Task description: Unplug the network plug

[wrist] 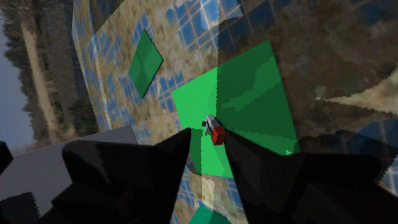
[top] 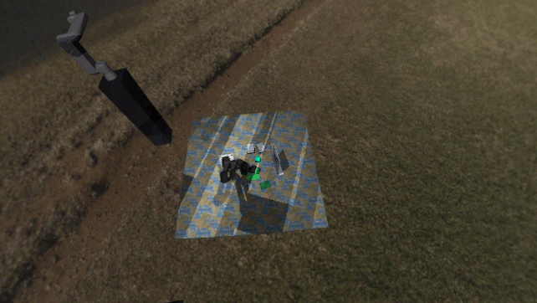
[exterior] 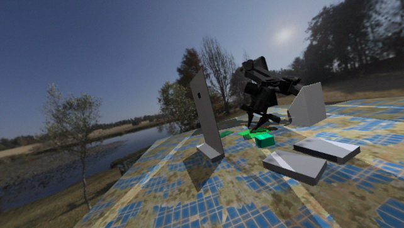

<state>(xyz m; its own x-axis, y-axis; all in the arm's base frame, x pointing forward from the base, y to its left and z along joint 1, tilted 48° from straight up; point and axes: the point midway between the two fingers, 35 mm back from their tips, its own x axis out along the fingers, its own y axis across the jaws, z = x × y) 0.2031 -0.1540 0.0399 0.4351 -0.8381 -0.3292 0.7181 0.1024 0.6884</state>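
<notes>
Top: arm [top: 234, 167] folded low mid-counter [top: 251, 209], panel [top: 278, 161] beyond the fingers. Exterior: fingers [exterior: 258, 121] point down over the square [exterior: 250, 133]; green block [exterior: 264, 140] just beside, panel well apart. Wrist: fingers parted, gripping nothing; plug [wrist: 215, 131] lies between the tips on the square, with open room all round.

A patterned blue-and-tan table top [exterior: 220, 201] is set outdoors on dry grass [top: 418, 125], crossed by a reddish dirt track [top: 251, 54]. A still river [exterior: 63, 157] and bare trees [exterior: 78, 126] are seen at the left in the exterior view. A hazy sun [exterior: 284, 34] is placed in a dusky blue sky [exterior: 110, 38]. Long shadows are cast across the table top.
</notes>
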